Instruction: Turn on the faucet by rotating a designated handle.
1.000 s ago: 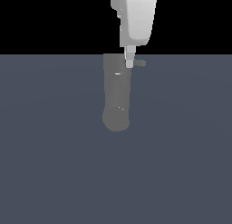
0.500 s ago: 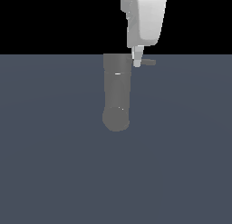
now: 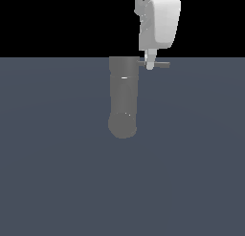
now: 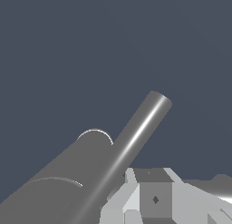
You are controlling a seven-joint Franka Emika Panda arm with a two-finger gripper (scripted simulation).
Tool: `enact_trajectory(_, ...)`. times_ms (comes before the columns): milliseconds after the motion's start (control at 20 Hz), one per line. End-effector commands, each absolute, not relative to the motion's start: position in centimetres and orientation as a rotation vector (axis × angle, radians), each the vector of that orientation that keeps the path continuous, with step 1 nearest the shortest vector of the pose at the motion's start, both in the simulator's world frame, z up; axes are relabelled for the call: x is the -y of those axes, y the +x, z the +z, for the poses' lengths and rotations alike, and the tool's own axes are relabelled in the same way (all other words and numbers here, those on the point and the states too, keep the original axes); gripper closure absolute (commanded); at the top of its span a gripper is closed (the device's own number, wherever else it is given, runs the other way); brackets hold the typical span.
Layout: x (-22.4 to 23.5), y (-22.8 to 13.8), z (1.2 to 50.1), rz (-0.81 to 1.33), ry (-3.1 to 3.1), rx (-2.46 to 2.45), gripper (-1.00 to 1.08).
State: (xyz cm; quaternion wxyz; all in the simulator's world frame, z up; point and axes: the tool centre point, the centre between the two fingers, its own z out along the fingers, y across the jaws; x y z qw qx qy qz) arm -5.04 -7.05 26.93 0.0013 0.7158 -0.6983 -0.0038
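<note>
Gripper at the faucet handle, far end of the body.

Exterior view: the faucet (image 3: 123, 99) lies on the grey floor (image 3: 57, 173), rounded end near. The handle (image 3: 160, 64) projects from its far end toward the exterior view's right. The gripper (image 3: 150, 64) hangs over the handle; one finger (image 3: 150, 58) crosses the rod. Jaw state cannot be told here. Wrist view: faucet (image 4: 59, 182), handle (image 4: 136, 132) and gripper (image 4: 149, 198) appear close together; contact is probable, not confirmed.
</note>
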Motion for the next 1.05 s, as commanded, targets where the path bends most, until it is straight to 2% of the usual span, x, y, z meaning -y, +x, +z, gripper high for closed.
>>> enact_trajectory(0,9.1,-4.5,26.9,0.0,2.217,2.226,1.08)
enact_trajectory(1000,12.7,-1.7,27.0,0.0,2.196,2.246,1.08)
